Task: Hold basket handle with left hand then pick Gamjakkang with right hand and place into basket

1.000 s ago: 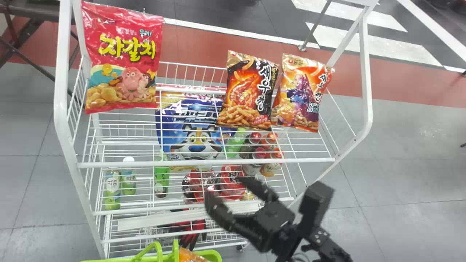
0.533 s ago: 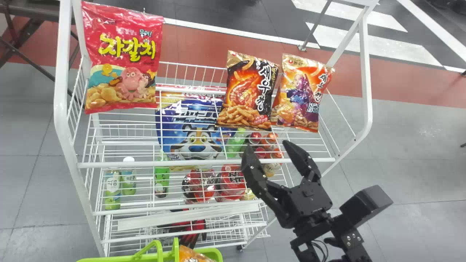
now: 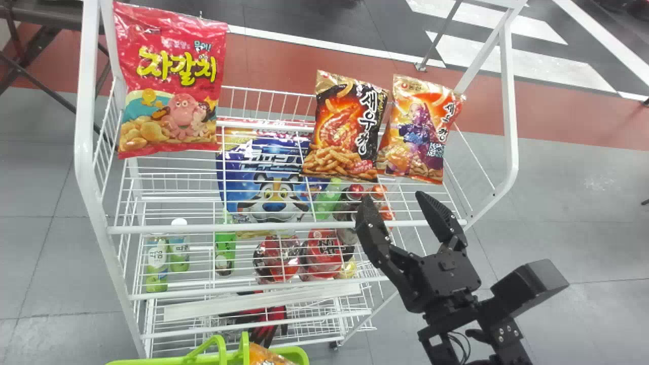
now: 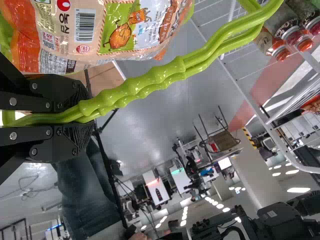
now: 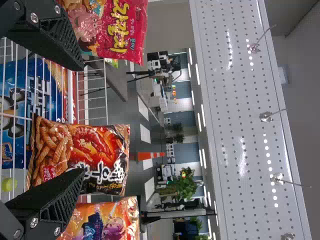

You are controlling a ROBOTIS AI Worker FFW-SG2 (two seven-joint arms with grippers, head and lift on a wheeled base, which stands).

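**Head view: my right gripper is waiting wide open, my left is gripping the basket**

I'm seeing my right gripper (image 3: 393,195) reaching in at four o'clock from the centre, its two fingers spreading well apart in front of the white rack (image 3: 284,227). The green basket (image 3: 301,354) is sitting at seven o'clock, along the bottom edge. In the left wrist view my left gripper (image 4: 85,118) is clamping the doubled green handle (image 4: 215,47) between its fingers, and an orange-and-tan snack bag (image 4: 120,30) is lying in the basket just beside that handle. I'm guessing from its potato-like cartoon that it's the Gamjakkang (I can't be certain from this distance).

Up on the rack, a red octopus bag (image 3: 170,81) is standing upright at ten o'clock. A black prawn bag (image 3: 350,126) is standing near one o'clock, and an orange bag with a purple figure (image 3: 421,129) is leaning close beside it at two. In the right wrist view the black one is showing beyond my fingers, one finger partly covering it.
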